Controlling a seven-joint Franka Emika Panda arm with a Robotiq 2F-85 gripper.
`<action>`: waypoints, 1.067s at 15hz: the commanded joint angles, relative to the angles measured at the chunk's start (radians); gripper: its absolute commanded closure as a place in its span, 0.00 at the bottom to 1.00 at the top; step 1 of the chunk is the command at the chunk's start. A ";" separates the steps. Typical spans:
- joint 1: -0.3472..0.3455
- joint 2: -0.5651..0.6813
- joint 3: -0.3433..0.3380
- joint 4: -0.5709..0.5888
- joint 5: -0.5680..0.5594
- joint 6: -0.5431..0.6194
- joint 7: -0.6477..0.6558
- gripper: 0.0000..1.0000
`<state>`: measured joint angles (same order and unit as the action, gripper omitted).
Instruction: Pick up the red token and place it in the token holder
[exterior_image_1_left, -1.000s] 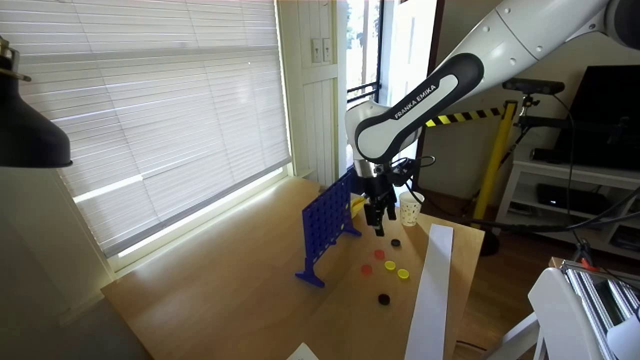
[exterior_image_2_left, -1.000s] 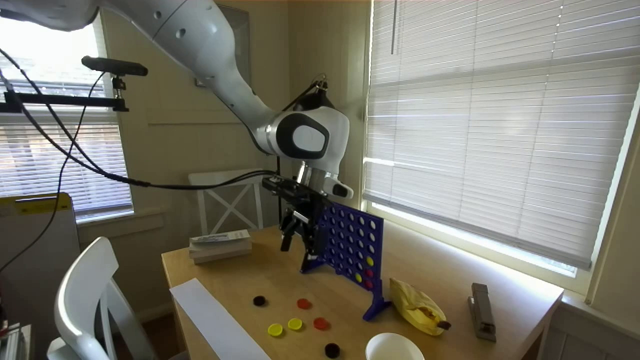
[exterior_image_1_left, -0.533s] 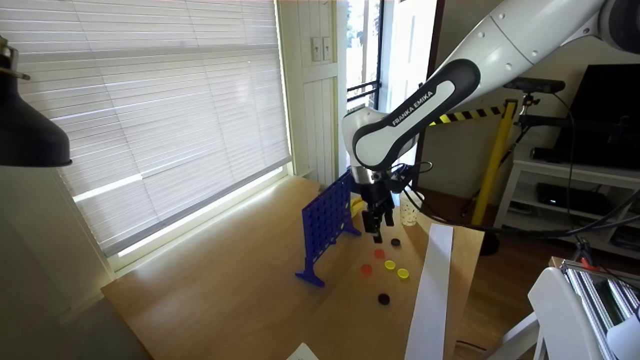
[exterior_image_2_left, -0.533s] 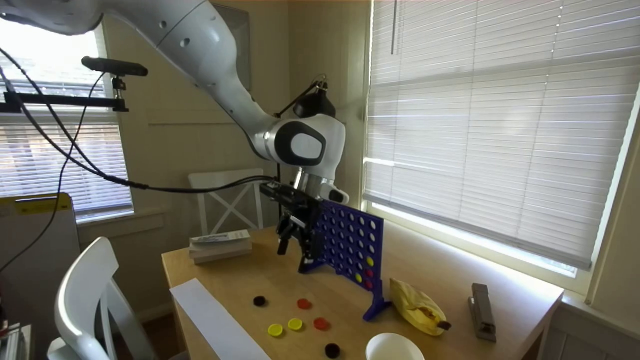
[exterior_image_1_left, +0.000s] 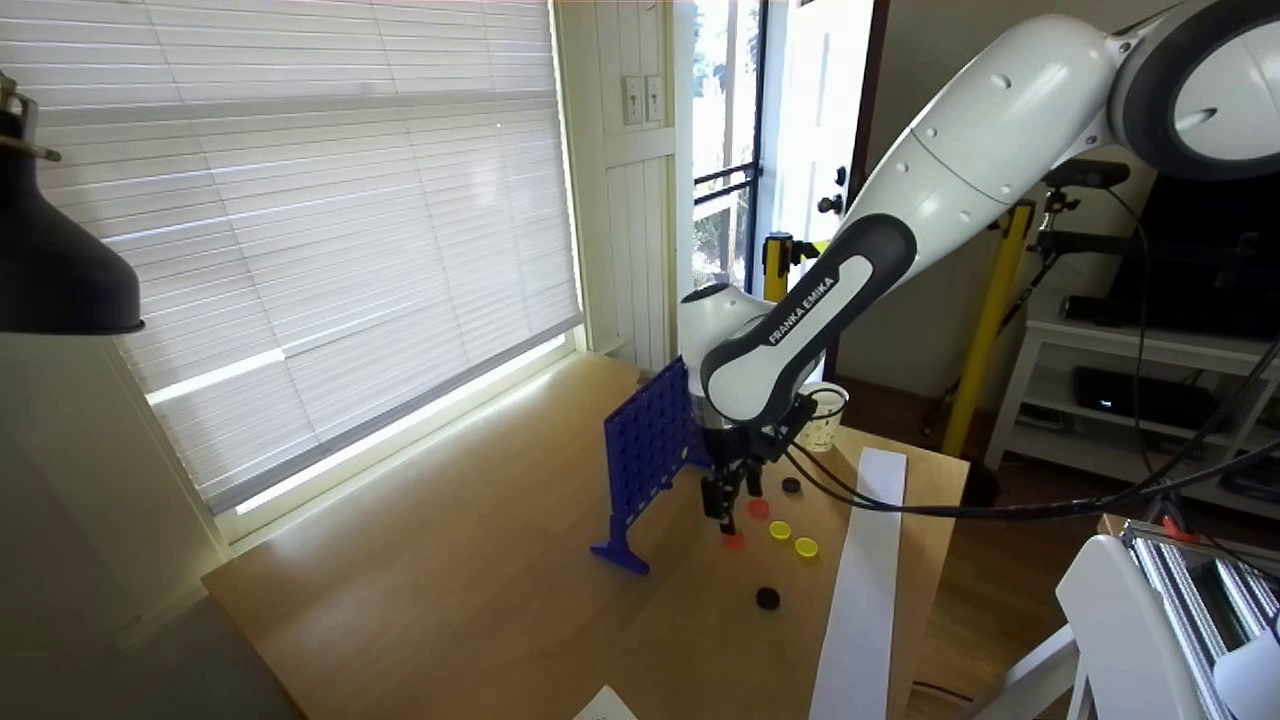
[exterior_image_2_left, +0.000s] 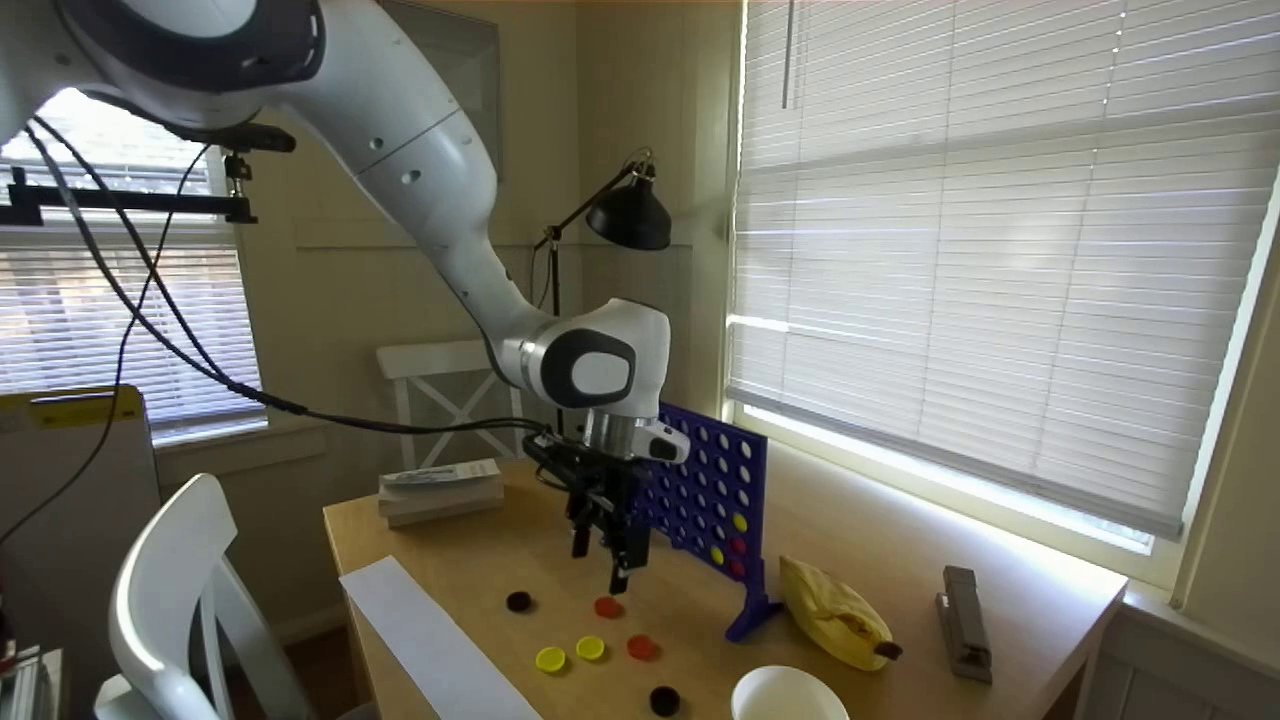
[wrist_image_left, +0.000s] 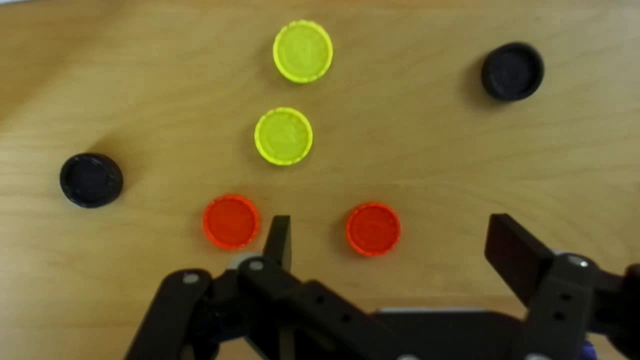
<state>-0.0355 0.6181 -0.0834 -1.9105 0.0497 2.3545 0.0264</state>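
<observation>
Left to right in an exterior view, a black disc (exterior_image_2_left: 518, 601) stays put, and the gripper (exterior_image_2_left: 599, 569) has come down lower than half a second ago, its fingers (exterior_image_2_left: 624, 552) spread wide. One red token (exterior_image_2_left: 608, 607) lies on the table (exterior_image_2_left: 690, 610) close by at its six o'clock, another red token (exterior_image_2_left: 643, 648) at five o'clock. The blue Connect Four grid (exterior_image_2_left: 710, 494) stands at two o'clock, where it was.

FRANKA EMIKA on the robot arm (exterior_image_1_left: 960, 165)

The white letters (exterior_image_1_left: 800, 311) slant up along the arm's black band (exterior_image_1_left: 882, 235) in an exterior view. Marks (exterior_image_2_left: 447, 474) on the pale stack (exterior_image_2_left: 442, 503), in an exterior view, are too small to read.
</observation>
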 joint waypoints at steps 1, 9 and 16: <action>-0.005 0.017 0.008 -0.003 -0.024 0.054 0.012 0.00; 0.004 0.046 0.010 -0.013 -0.038 0.117 0.014 0.00; 0.014 0.073 -0.003 -0.012 -0.057 0.153 0.020 0.00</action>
<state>-0.0234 0.6640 -0.0831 -1.9328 0.0194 2.4804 0.0370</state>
